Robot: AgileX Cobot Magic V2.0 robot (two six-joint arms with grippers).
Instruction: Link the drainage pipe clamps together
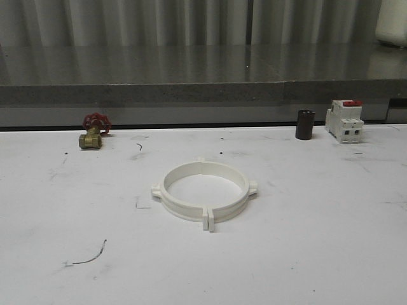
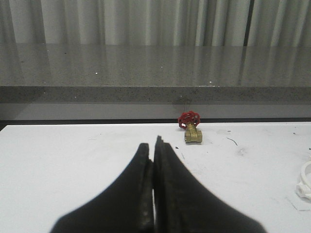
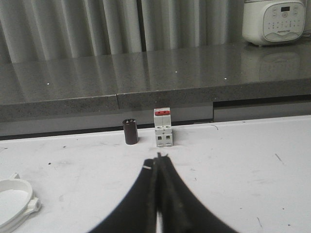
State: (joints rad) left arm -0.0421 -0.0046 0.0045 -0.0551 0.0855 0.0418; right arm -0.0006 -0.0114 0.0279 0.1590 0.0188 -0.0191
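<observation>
Left gripper [image 2: 154,145]: pressed together, holding nothing.
Right gripper [image 3: 158,160]: pressed together, holding nothing.
Drainage pipe clamps [image 1: 205,190]: joined as a ring, flat on the worktop [image 1: 318,241], between the two grippers, apart from both.
Valve [image 2: 191,127]: beyond left gripper.
Breaker [image 3: 163,127]: beyond right gripper, beside dark cylinder [image 3: 130,131].

A white table [image 1: 318,254], scuffed with dark marks, filled the foreground. Behind it ran a grey speckled stone counter [image 1: 191,76] — glossy, mirroring the pale pleated curtain [image 1: 159,19] hung along the back. A white appliance [image 3: 274,22] sat on the counter's far right.
</observation>
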